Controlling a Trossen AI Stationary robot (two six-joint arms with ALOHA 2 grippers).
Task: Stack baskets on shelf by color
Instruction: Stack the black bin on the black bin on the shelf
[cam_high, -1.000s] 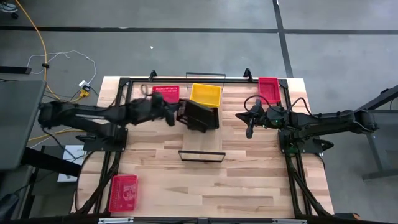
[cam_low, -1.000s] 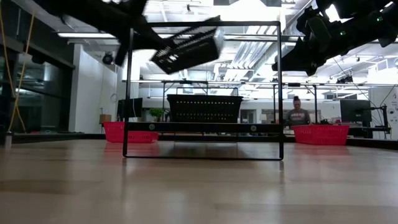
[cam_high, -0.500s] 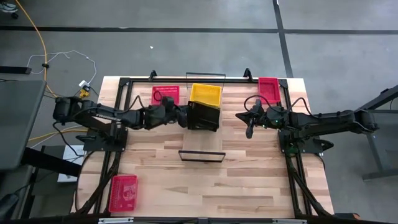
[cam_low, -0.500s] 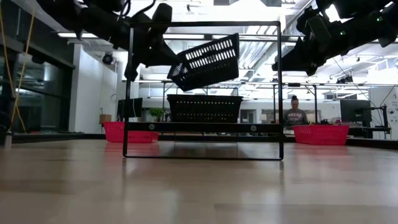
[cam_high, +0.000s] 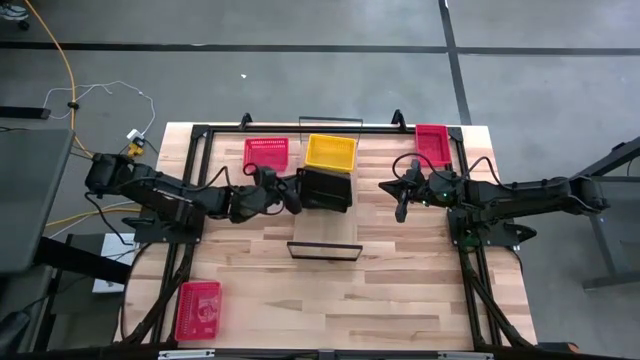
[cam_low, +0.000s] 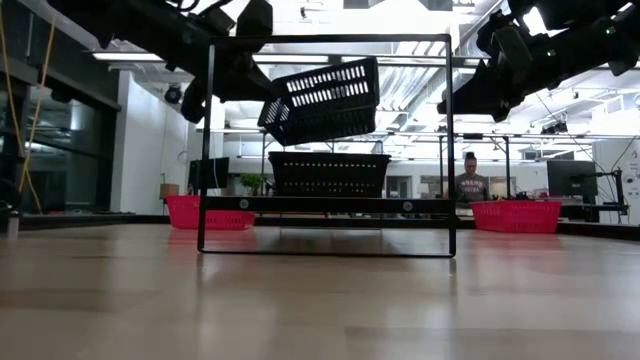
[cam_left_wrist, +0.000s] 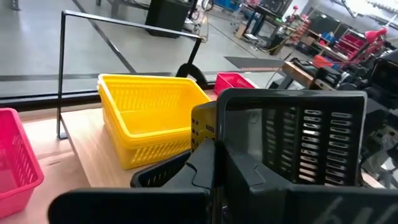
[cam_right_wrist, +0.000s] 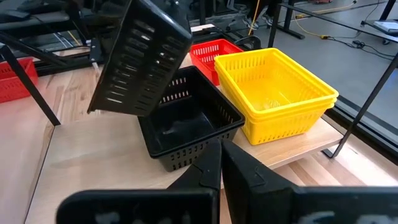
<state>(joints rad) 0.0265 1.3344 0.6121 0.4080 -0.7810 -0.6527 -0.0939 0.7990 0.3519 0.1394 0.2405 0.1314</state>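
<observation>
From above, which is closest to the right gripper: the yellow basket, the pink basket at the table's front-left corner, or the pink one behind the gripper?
From the right gripper:
1. Pink basket, just behind it.
2. Yellow basket, on the shelf.
3. Corner pink basket, front left.

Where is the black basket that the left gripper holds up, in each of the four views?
High view: held black basket at centre, over the shelf.
Low view: tilted, upper centre.
Left wrist view: right half.
Right wrist view: upper left.
Shared landmark: pink baskets.
</observation>
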